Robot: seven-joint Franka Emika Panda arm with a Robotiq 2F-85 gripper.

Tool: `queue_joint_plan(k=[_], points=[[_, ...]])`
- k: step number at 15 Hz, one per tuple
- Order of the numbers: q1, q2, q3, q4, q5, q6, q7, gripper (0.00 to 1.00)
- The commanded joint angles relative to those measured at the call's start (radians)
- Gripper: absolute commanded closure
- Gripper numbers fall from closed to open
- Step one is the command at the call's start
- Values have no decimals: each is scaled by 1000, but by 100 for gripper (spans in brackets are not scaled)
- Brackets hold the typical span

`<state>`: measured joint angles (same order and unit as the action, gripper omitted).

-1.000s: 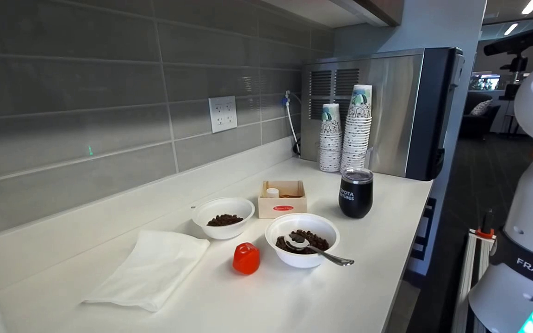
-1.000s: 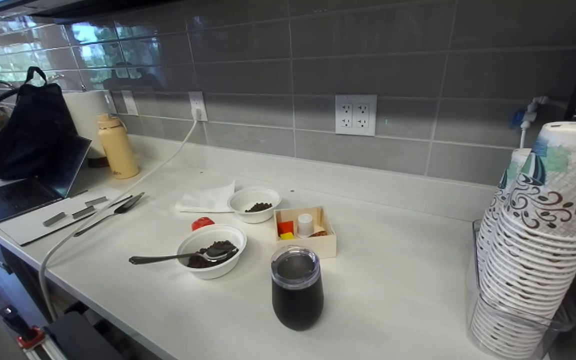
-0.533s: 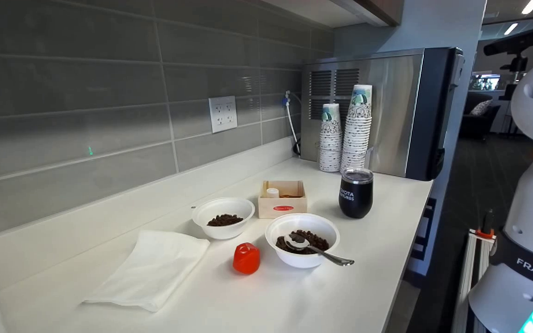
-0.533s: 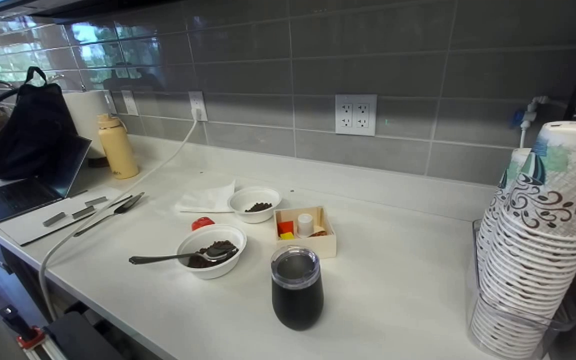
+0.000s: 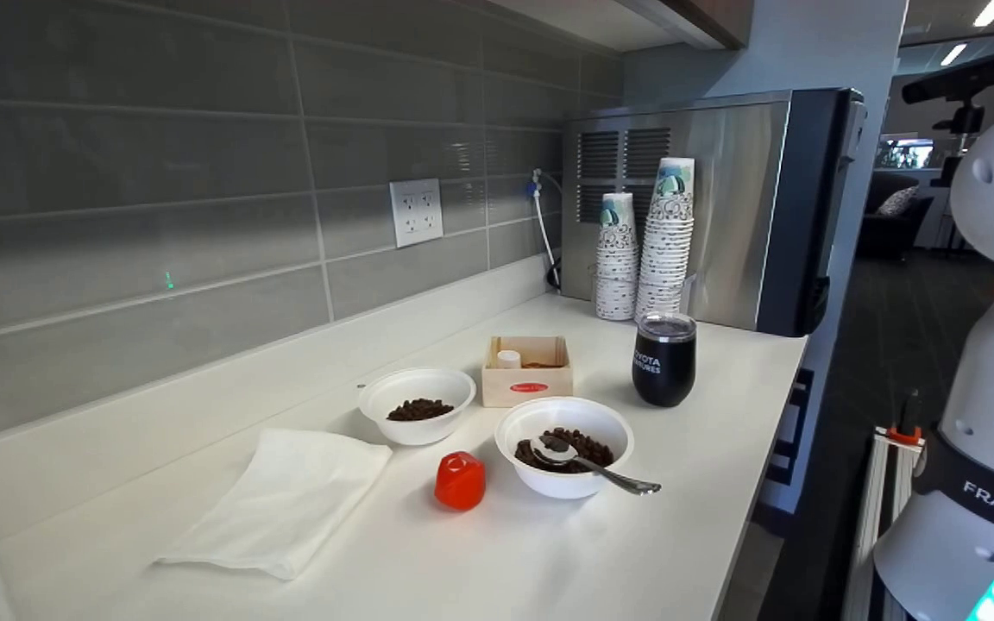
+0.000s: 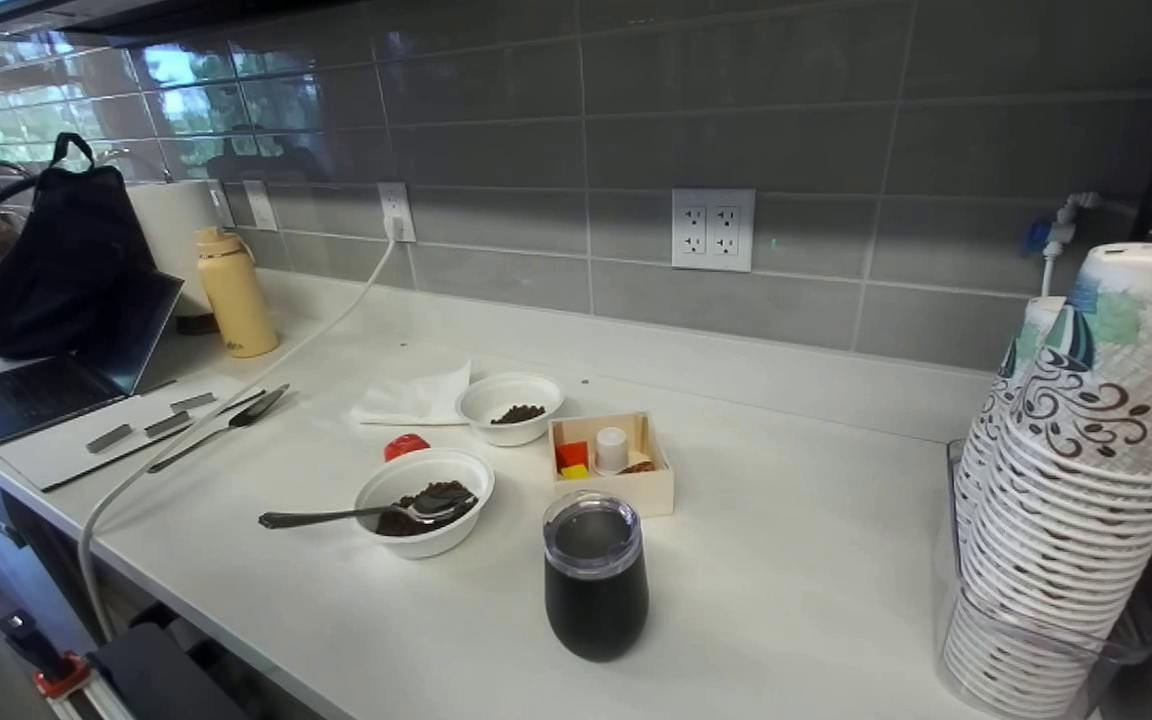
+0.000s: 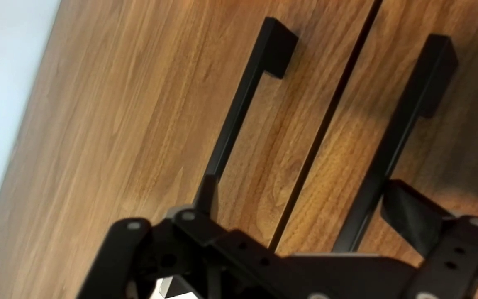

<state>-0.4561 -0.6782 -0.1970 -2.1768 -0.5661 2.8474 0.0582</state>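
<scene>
End effector (image 7: 301, 182) stands parted, clamped on nothing; one black handle (image 7: 243, 99) and a second handle (image 7: 393, 141) sit ahead of it, contact unclear. Sideways drift or misjudged depth could jam it against either handle.

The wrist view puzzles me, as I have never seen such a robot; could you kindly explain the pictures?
The machine is a white robot arm, partly visible in an exterior view. Two outside cameras look across the counter: on it are two white bowls of what look like dark beans, one with a spoon, plus a red object, wooden box and black tumbler. The wrist view comes from a camera on the arm. It shows the black gripper, open, in front of wooden panels with two black handles. It holds nothing; whether it touches a handle I cannot tell.
</scene>
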Motion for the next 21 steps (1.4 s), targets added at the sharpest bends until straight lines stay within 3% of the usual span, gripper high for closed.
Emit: queue_joint_plan(k=[1, 4, 9, 10, 16, 21], points=[[-64, -18, -9, -7, 33, 41, -16, 0], [-80, -93, -4, -58, 53, 11, -27, 0], [-202, -187, -10, -108, 51, -9, -29, 0], [-198, -200, -17, -115, 62, -22, -49, 0], [-48, -231, -29, -129, 145, -92, -170, 0], [80, -163, -10, -90, 176, -114, -195, 0]])
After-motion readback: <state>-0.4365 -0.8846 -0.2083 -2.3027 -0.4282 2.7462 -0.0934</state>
